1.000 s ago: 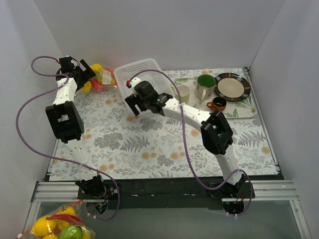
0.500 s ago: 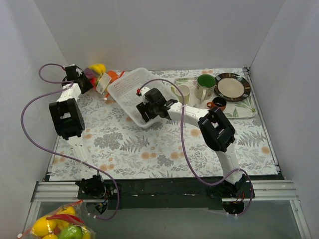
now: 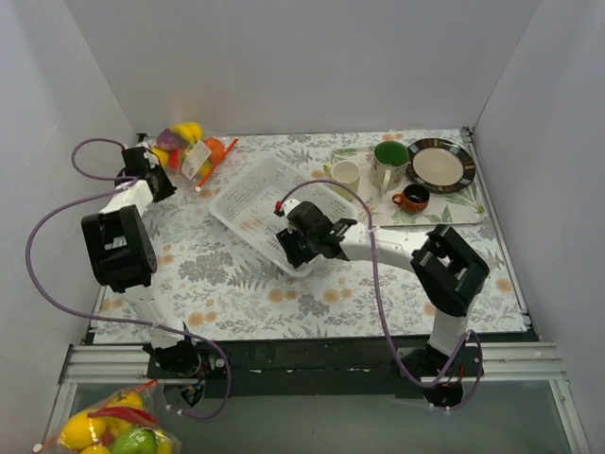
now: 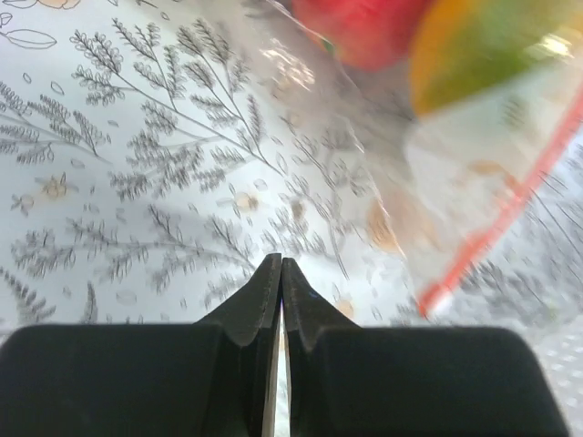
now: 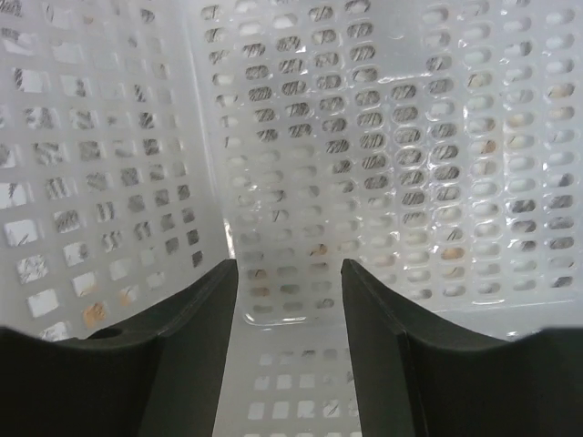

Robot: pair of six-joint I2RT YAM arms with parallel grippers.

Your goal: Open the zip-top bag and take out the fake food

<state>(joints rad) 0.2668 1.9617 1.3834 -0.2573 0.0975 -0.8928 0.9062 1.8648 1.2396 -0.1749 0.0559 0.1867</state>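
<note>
Since a second ago the white basket (image 3: pixel 250 199) has come down from standing on edge at the back wall and now lies slantwise on the floral tablecloth (image 3: pixel 217 284). The right gripper (image 3: pixel 288 251) has followed it to its near corner. The left gripper (image 3: pixel 163 184) has drawn back from the zip-top bag (image 3: pixel 194 151) and closed.

From above, the bag sits in the back-left corner, close to both walls. The fake food (image 3: pixel 184 132) is bunched inside it and the red zip strip (image 3: pixel 216 161) points toward the back wall. Left gripper and bag are near but apart. Bare cloth runs from the basket's left edge to the left arm and across the near half of the table. At the back right, a tray (image 3: pixel 473 213) near the right wall carries a plate (image 3: pixel 440 165), a green mug (image 3: pixel 388 161), a cream cup (image 3: pixel 346 176) and a small brown cup (image 3: pixel 412 198).

The left wrist view shows the left gripper (image 4: pixel 279 273) with its jaws pressed together, nothing seen between them. The bag (image 4: pixel 364 182) lies just beyond, up and to the right, its strip (image 4: pixel 492 228) slanting and the food (image 4: pixel 364 27) at the top edge.

The right wrist view shows the right gripper (image 5: pixel 290 291) with its jaws parted partway. The basket (image 5: pixel 410 137) fills the frame, its perforated wall in the gap; contact cannot be told.
</note>
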